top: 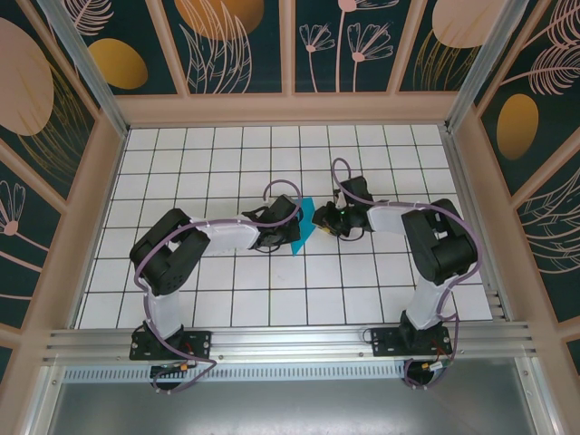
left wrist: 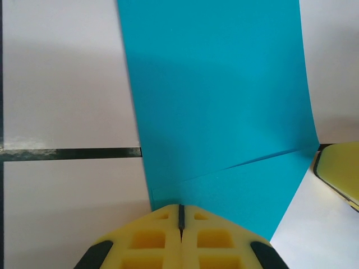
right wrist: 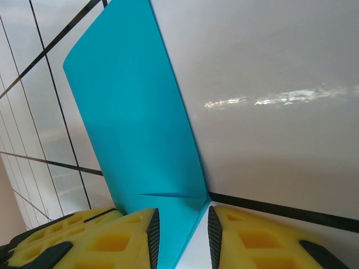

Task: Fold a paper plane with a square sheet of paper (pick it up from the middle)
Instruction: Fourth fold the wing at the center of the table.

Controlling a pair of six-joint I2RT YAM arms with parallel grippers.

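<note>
The teal-blue sheet of paper (top: 302, 227) is partly folded and sits near the middle of the table between both grippers. In the left wrist view the paper (left wrist: 219, 101) spreads out from my left gripper (left wrist: 180, 208), whose jaws are shut on its near edge; a diagonal crease crosses it. In the top view my left gripper (top: 287, 227) is at the paper's left side. My right gripper (top: 321, 224) meets the paper from the right. Its jaws stand open beside the right corner of the paper (right wrist: 134, 129), which rises as a curved flap from my right gripper (right wrist: 183, 235).
The white gridded table (top: 227, 299) is enclosed by wooden-framed patterned walls (top: 82, 208). An aluminium rail (top: 290, 343) runs along the near edge by the arm bases. A yellow finger (left wrist: 339, 171) of the right gripper shows at the paper's right corner.
</note>
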